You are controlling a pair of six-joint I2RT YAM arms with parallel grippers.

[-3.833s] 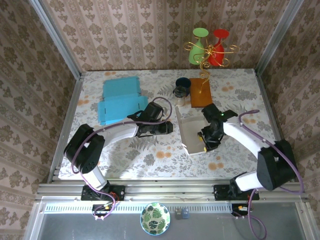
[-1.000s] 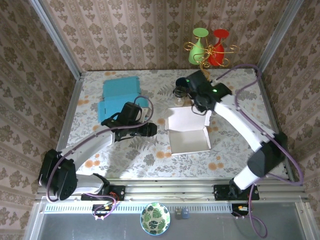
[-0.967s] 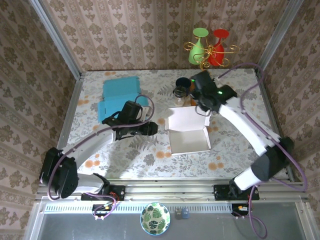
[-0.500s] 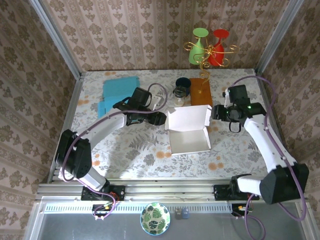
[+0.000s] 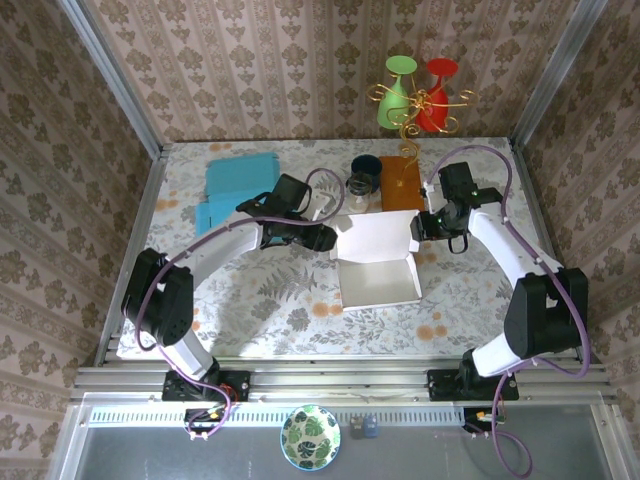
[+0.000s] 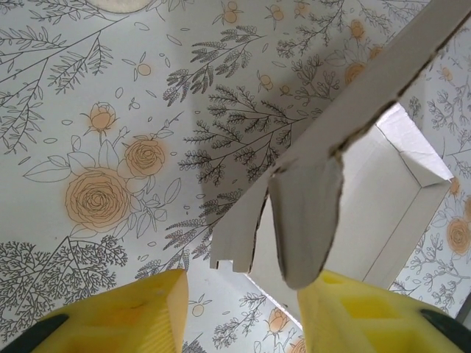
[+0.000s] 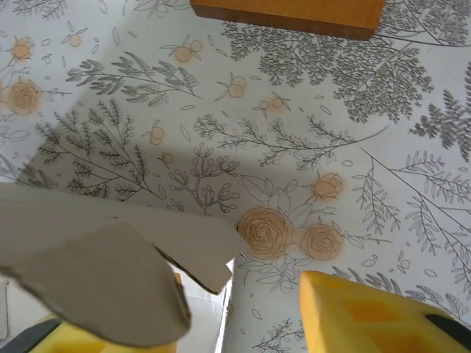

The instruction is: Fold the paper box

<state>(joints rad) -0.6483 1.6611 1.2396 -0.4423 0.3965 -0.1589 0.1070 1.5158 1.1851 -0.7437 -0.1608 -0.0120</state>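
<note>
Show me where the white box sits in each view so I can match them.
Top external: box at picture centre, between the two arms.
Left wrist: right half, its rounded flap hanging low, right of centre.
Right wrist: lower left, a rounded flap over that corner.
Shared landmark: the floral cloth under the box.

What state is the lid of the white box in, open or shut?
Open. The lid stands tilted up at the far edge of the white box, and the inside of the box shows from above.
</note>
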